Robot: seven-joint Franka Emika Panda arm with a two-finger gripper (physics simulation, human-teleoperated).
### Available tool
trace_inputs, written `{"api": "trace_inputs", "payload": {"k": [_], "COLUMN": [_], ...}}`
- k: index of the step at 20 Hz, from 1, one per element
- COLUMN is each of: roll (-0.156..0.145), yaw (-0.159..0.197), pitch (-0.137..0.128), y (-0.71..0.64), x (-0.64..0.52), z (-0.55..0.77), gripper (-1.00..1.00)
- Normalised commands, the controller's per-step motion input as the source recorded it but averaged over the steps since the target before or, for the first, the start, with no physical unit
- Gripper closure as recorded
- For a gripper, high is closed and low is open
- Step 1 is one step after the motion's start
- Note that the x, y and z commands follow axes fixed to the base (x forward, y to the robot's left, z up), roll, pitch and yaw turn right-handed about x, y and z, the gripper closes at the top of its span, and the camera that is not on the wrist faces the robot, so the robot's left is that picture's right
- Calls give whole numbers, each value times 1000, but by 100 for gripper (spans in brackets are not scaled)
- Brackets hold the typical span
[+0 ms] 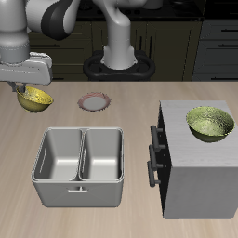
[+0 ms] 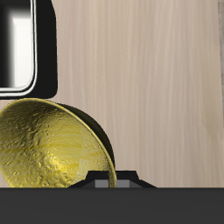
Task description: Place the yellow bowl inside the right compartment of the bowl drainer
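The yellow bowl [image 1: 36, 99] is small, golden and dimpled, and it hangs tilted just above the table near the back, away from the cabinet. My gripper [image 1: 22, 90] is shut on its rim from above. The wrist view shows the bowl's [image 2: 54, 150] hollow inside close up, with one of my fingers [image 2: 105, 182] at its rim. The grey bowl drainer [image 1: 80, 189] stands nearer the table's front edge, its handle facing the front. Both wells are empty. The right compartment [image 1: 104, 154] is the well on the cabinet side. A corner of the drainer [image 2: 33, 54] shows in the wrist view.
A grey box cabinet [image 1: 197, 167] with black handles stands beside the drainer, with a larger greenish-yellow patterned bowl [image 1: 210, 124] on top. A small pinkish round plate [image 1: 94, 100] lies behind the drainer. The robot base [image 1: 119, 58] is at the back.
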Motion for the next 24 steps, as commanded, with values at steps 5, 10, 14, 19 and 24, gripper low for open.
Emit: {"api": "trace_inputs", "payload": {"k": [5, 10, 14, 19, 24], "roll": [-28, -7, -26, 4, -10], "yaw": [-18, -11, 2, 12, -17], "pitch": [-44, -32, -22, -28, -6], "y": [2, 52, 46, 148, 73], "x": [-216, -83, -42, 127, 193], "z": [400, 295, 256, 261, 207], "gripper": [100, 100, 100, 100, 100]}}
